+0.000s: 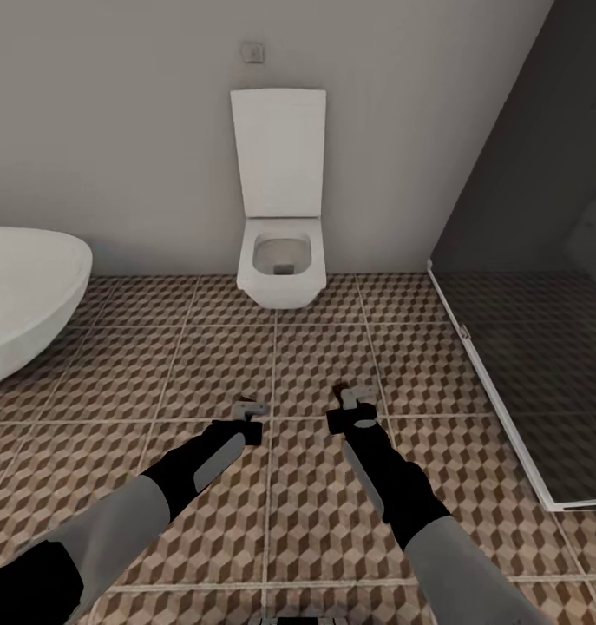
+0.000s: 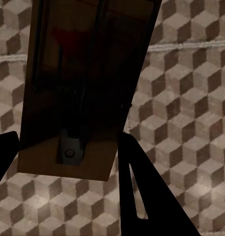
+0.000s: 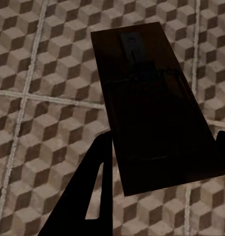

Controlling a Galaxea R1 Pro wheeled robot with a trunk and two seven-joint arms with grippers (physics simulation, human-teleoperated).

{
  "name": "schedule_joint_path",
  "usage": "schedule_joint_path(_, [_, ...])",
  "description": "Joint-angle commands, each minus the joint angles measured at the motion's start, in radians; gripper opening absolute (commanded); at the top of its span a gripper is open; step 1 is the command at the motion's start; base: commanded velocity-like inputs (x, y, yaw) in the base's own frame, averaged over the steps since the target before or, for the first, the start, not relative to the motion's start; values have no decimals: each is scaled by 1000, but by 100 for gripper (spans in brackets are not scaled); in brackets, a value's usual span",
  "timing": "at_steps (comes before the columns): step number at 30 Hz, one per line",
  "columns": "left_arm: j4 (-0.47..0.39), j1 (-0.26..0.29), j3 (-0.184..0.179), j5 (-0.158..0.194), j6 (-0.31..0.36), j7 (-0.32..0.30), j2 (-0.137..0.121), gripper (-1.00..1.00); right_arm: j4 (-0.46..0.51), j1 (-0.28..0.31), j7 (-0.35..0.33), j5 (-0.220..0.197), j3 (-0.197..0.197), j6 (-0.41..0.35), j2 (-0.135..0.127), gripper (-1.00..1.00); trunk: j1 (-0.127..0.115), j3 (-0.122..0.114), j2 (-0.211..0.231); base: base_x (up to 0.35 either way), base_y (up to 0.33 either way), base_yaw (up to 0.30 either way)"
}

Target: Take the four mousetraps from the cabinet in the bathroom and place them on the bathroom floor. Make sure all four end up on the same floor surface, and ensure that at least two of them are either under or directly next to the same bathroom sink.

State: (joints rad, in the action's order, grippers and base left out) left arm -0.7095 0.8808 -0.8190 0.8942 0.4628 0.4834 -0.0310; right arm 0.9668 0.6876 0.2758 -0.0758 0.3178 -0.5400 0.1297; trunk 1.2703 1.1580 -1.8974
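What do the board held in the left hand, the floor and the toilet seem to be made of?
The flat rectangular tan mousetrap board in the left hand looks like bare matte wood with dark metal wire and a small metal plate. The cube-patterned brown, tan and white floor reads as printed ceramic tile, given the pale grout lines. The white wall-hung toilet looks like smooth glazed ceramic, possibly with a plastic lid.

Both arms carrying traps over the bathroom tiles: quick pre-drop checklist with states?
1. Left end effector holds a mousetrap: ok, board sits between its fingers.
2. Right end effector holds the second mousetrap: ok.
3. Bathroom floor below both arms: ok, patterned tiles under each.
4. Beside a sink: cannot tell; a white basin-like rim lies off to the left, apart from both arms.
5. Toilet ahead, apart from the arms: ok.
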Motion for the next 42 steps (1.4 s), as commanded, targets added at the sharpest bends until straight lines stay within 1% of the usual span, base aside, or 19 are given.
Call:
schedule_joint_path(1, [-2, 1, -6, 9, 0, 9, -1, -100, 0, 21, 11, -11, 3, -20, 0, -100, 4, 4, -8, 0, 0, 0])
schedule_joint_path(2, [-2, 1, -6, 9, 0, 9, -1, -100, 0, 41, 12, -11, 3, -31, 1, -100, 8, 7, -15, 0, 0, 0])
schedule_joint_path(5, [-2, 1, -6, 9, 0, 9, -1, -100, 0, 71, 14, -12, 3, -44, 2, -100, 19, 16, -36, 0, 0, 0])
schedule_joint_path(14, [-4, 1, -6, 8, 0, 9, -1, -100, -1, 85, 5, -19, 10, -42, 4, -100, 54, 45, -99, 0, 0, 0])
schedule_joint_path(18, [-5, 1, -6, 8, 0, 9, -1, -100, -2, 85, -17, -21, 11, -33, 4, -100, 54, 45, -99, 0, 0, 0])
schedule_joint_path(24, [-7, 1, -6, 8, 0, 9, -1, -100, -3, 84, -97, -21, 11, -27, 1, -100, 54, 45, -99, 0, 0, 0])
schedule_joint_path(26, [-9, 1, -6, 8, 0, 9, -1, -100, -3, 83, -109, -20, 11, -13, -2, -100, 54, 45, -99, 0, 0, 0])
schedule_joint_path(29, [-28, 1, -6, 7, 0, 10, -1, -100, -5, 81, -118, -17, 11, 50, -4, -100, 54, 45, -99, 0, 0, 0])
schedule_joint_path(31, [-53, 1, -6, 7, -2, 11, -2, -100, -12, 79, -121, -16, 11, 108, -5, -100, 54, 45, -99, 0, 0, 0])
schedule_joint_path(37, [-70, 1, -1, 5, -7, 14, 0, -100, -86, 78, -123, -16, 11, 181, -4, -100, 54, 45, -99, 0, 0, 0])
schedule_joint_path(38, [-70, 1, 0, 5, -8, 14, 1, -100, -103, 78, -123, -15, 12, 202, -2, -100, 54, 45, -99, 0, 0, 0])
schedule_joint_path(39, [-70, 1, 1, 5, -8, 14, 4, -100, -114, 78, -123, -14, 12, 220, -1, -100, 54, 45, -99, 0, 0, 0])
schedule_joint_path(41, [-62, 1, 2, 4, -10, 14, 23, -100, -129, 78, -123, -14, 12, 239, 0, -100, 54, 45, -99, 0, 0, 0])
schedule_joint_path(42, [-58, 1, 2, 4, -10, 14, 28, -100, -131, 78, -123, -14, 12, 242, 0, -100, 54, 45, -99, 0, 0, 0])
